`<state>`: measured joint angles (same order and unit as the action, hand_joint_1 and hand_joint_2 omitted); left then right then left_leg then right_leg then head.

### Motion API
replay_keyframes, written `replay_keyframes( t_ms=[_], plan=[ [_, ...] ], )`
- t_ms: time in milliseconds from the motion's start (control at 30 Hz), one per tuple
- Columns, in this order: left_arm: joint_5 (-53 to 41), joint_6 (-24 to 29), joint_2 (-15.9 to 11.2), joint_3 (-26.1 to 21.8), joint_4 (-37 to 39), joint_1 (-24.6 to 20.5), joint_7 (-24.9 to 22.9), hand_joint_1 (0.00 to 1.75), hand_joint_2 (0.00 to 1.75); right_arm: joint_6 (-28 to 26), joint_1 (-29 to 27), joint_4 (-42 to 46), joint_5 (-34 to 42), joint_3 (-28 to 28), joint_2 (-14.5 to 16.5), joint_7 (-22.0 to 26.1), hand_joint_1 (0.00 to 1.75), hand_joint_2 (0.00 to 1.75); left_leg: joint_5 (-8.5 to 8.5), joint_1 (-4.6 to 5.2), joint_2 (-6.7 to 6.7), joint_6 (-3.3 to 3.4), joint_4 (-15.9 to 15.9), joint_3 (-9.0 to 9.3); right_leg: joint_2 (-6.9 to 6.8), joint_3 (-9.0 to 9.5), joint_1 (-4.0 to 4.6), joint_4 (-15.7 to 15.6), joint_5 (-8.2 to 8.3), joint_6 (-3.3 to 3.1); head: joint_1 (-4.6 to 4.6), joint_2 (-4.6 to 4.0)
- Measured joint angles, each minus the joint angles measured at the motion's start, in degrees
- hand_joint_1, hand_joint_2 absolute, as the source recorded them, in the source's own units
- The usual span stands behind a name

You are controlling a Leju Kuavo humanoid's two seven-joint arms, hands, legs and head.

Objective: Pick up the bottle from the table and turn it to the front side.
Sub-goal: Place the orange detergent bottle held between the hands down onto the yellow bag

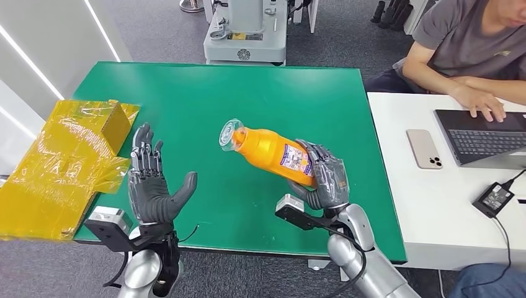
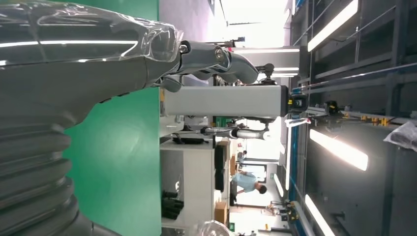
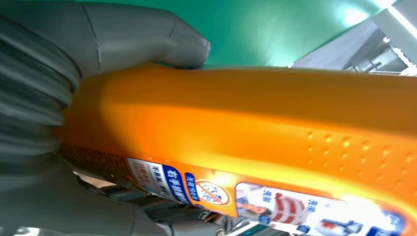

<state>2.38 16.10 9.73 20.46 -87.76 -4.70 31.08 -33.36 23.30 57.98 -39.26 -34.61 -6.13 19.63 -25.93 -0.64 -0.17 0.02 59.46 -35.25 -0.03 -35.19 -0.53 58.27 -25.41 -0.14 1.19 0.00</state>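
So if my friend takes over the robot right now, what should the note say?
Right robot hand: holds the orange bottle by its lower end, lifted off the green table, lying tilted with the clear cap toward the far left.
Left robot hand: holds nothing, fingers apart, palm facing right over the table's near left part.
Done: bottle picked up.
Left: turn it to its front side. A label shows on the bottle now; I cannot tell if that is the front.
Nearby: yellow wrapped box at the table's left edge.
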Motion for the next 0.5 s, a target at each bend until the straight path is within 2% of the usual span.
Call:
replay_keyframes(
  t_ms=[133, 300, 500],
  plan=[
    [1.3, -1.8, -0.1, 0.1, 1.4, -0.9, -0.2, 0.0, 1.75, -0.8, -0.8, 1.0, -0.4, 0.6, 0.3, 1.6, 1.75, 1.75, 0.0, 0.0, 0.0, 0.0, 0.0, 0.0, 0.0, -0.01, 0.0, 0.0, 0.0, 0.0, 0.0, 0.0],
    [5.2, -8.1, -0.3, 0.8, 3.6, -3.6, -2.5, 0.0, 1.75, -1.3, -2.4, 2.5, -1.7, 0.6, 0.3, 3.3, 1.75, 1.75, 0.0, 0.01, -0.03, 0.0, 0.0, -0.02, -0.03, -0.02, -0.01, 0.0, -0.01, 0.01, -0.01, 0.0],
    [9.6, -13.4, -0.6, 2.5, 6.5, -7.2, -4.1, 0.0, 1.75, 2.0, -3.8, 3.4, -2.9, 0.6, 0.9, 4.7, 1.75, 1.75, 0.0, 0.01, -0.01, 0.0, 0.0, -0.03, 0.0, -0.02, -0.01, 0.0, 0.0, 0.01, -0.01, 0.0]
  ],
)
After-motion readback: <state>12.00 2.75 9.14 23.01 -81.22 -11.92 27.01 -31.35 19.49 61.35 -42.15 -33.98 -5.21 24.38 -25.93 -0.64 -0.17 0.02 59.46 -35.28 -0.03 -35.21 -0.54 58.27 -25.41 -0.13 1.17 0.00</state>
